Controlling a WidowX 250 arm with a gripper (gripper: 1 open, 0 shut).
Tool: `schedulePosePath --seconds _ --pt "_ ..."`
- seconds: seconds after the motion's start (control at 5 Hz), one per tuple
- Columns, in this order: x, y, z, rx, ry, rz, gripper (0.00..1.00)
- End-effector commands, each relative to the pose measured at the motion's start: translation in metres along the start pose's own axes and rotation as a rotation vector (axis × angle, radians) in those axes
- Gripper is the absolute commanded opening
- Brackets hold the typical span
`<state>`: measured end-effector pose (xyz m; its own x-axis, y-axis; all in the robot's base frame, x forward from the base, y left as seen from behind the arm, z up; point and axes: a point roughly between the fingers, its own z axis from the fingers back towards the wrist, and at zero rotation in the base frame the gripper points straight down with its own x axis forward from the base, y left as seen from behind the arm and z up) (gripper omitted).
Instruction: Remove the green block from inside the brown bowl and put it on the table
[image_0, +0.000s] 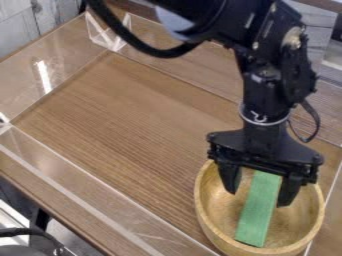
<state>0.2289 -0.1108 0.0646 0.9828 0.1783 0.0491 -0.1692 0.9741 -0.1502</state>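
The green block (259, 213) lies inside the brown bowl (214, 225) at the lower right of the table (120, 110), leaning up the bowl's inner slope. My black gripper (263, 185) hangs straight down over the bowl, open. Its two fingers (235, 176) straddle the block's upper end, one on each side, lowered into the bowl. Nothing is held between them.
Low clear plastic walls (80, 205) edge the table at the left, front and back. The black arm (274, 70) rises from the gripper toward the top of the view. The bowl sits close to the front right corner.
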Motion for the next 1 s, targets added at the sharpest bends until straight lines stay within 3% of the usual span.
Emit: schedulePosePath --seconds 0.0,0.4,0.8 --pt "-0.002 -0.003 0.000 -0.020 -0.027 -0.002 1.00" --pt "-0.014 0.005 -0.021 -0.039 -0.022 -0.164 1.00" --pt "-0.006 0.021 -0.021 -0.039 -0.019 -0.274 1.00"
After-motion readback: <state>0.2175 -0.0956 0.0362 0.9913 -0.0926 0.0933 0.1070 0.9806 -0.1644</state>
